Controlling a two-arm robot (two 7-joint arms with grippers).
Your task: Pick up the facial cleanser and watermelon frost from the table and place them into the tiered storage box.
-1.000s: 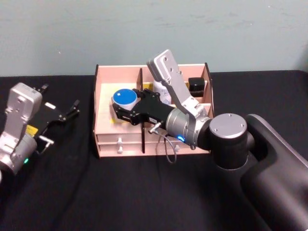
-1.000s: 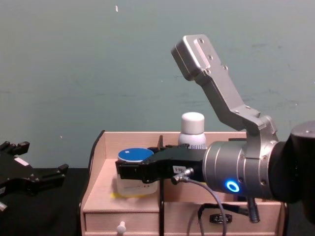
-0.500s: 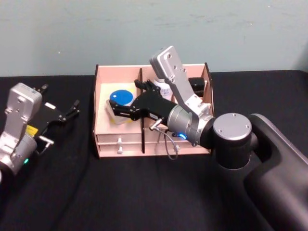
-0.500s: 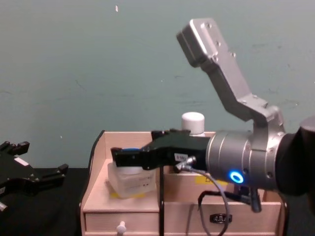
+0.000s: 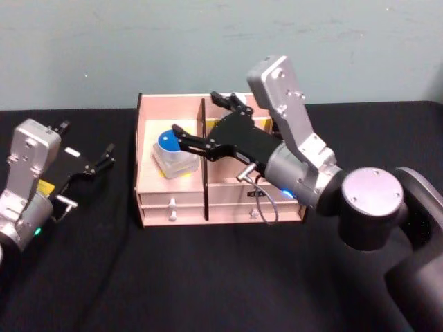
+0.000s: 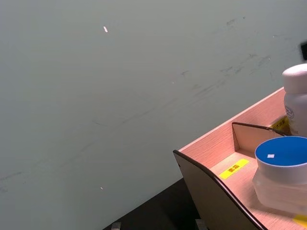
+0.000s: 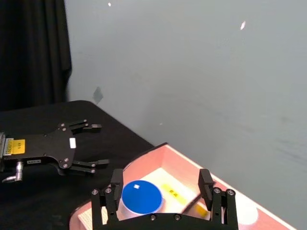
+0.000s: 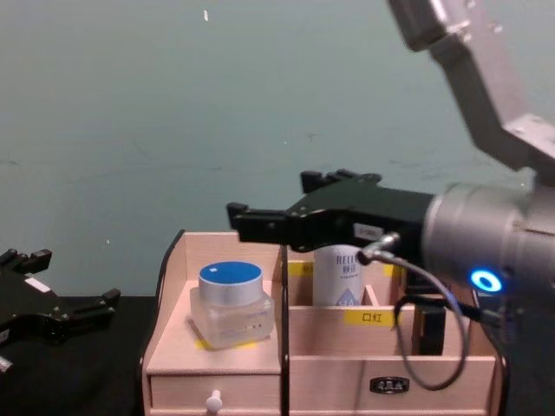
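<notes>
Right gripper (image 7: 160,194) at 6 o'clock, fingers spread, above blue-lidded jar (image 7: 140,197) seated in tiered storage box (image 7: 201,188); left gripper (image 7: 88,146) at 9 o'clock, fingers apart

The right tool (image 5: 203,126) is black with thin paired fingers, on a silver wrist with a blue-lit ring and grey cable. The left tool (image 5: 107,153) is black too, carrying a yellow label behind its fingers and a silver, screwed housing.
</notes>
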